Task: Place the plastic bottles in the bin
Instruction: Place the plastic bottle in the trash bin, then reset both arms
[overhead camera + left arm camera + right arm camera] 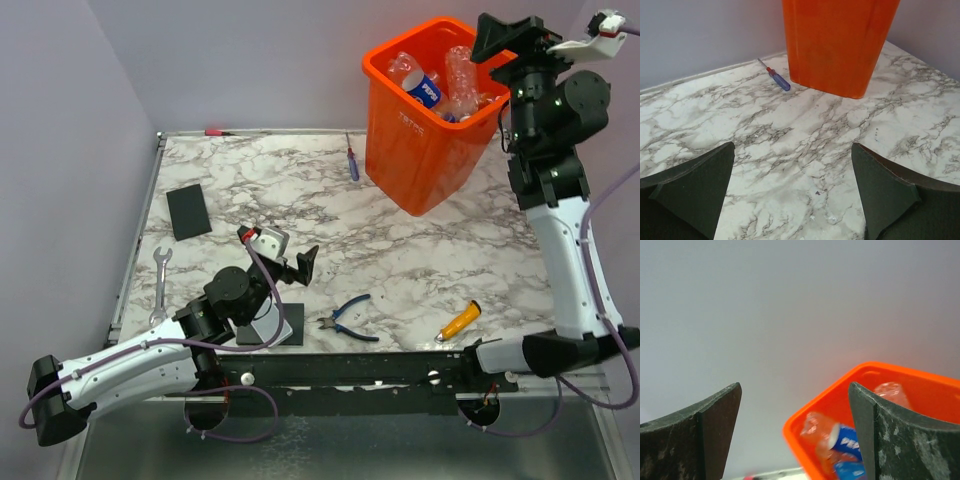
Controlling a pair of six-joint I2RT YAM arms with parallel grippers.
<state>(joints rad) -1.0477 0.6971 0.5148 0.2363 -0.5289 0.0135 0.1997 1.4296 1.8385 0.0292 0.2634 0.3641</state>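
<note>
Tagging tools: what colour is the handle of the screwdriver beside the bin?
Blue, with a red collar; the screwdriver shows best in left wrist view.

1. The marble table [420,260] bears the bin [420,150].
2. A blue screwdriver [352,160] lies just left of the bin.
3. Pliers [350,318] and an orange screwdriver [459,321] lie well nearer than the bin.
4. A black pad [188,211] and a wrench [160,285] lie far left of it.

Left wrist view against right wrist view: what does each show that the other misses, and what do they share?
Only the left wrist view: the marble table, a blue-handled screwdriver lying near the orange bin, and the open left pincer. Only the right wrist view: plastic bottles inside the bin, one with a blue label, and the open right pincer. Both: the bin and the plain wall behind it.
</note>
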